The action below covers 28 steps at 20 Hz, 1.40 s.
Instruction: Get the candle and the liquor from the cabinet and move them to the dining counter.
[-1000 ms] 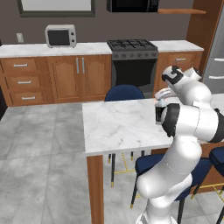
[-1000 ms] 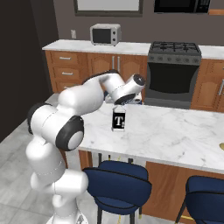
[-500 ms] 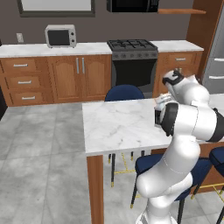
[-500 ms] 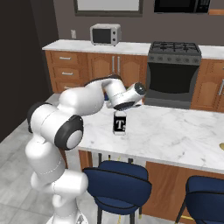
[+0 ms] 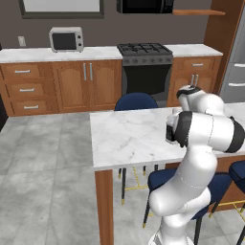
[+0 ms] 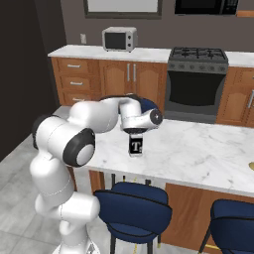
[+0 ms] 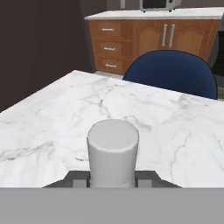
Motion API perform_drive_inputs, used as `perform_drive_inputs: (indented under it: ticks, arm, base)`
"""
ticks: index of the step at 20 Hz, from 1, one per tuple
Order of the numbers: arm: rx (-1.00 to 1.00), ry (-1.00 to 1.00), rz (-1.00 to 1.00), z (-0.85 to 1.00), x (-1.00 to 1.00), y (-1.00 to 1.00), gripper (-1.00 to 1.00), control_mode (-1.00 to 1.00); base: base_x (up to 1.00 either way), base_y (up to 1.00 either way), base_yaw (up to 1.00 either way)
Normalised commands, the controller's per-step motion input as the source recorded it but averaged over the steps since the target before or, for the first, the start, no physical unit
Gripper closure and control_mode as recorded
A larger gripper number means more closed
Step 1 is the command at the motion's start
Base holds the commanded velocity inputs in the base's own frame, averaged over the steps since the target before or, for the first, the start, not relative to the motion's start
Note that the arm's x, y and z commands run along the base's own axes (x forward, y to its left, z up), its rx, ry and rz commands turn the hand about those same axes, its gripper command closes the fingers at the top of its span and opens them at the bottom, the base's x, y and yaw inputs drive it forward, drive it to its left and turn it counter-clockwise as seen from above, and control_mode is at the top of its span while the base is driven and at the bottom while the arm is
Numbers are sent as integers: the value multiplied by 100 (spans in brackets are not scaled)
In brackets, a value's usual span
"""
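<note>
The liquor (image 6: pixel 135 145), a small square bottle with a black label and a white "T", stands upright at the surface of the dining counter (image 6: pixel 198 149), near its front left part. My gripper (image 6: pixel 135 132) is shut on its pale neck from the near side. In the hand view the neck's round top (image 7: pixel 113 151) sits between my dark fingertips (image 7: pixel 75 178), over the marble (image 7: pixel 65 113). In the left base view my arm hides most of the bottle (image 5: pixel 169 134). A small olive-gold sliver (image 6: pixel 252 166) lies at the counter's right end; I cannot tell whether it is the candle. The cabinet is out of view.
Navy stools stand at the counter's near side (image 6: pixel 134 201) and far side (image 5: pixel 136 101). Behind are low wooden drawer cabinets (image 5: pixel 28 88), a black stove (image 6: pixel 198 74) and a microwave (image 5: pixel 66 39). Bare marble stretches to the bottle's right (image 6: pixel 213 154).
My gripper has lowered the liquor a little, down to the counter's top. The grip has not changed.
</note>
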Motion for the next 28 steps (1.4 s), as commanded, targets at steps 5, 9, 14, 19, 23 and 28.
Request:
perform_drive_inputs:
  ticks: [5,9,14,19,23,28]
  arm:
    - [3,-7,0,-27,18,0,100,-100]
    - [2,0,0,-19,5,0,100,-100]
    - [2,0,0,-14,0,0,100,-100]
    - [4,0,0,-3,0,0,100,-100]
    - [0,0,0,0,0,0,100,-100]
    - [0,0,0,0,0,0,100,-100]
  base:
    - [0,0,0]
    - [0,0,0]
    - [0,0,0]
    - [0,0,0]
    - [0,0,0]
    - [0,0,0]
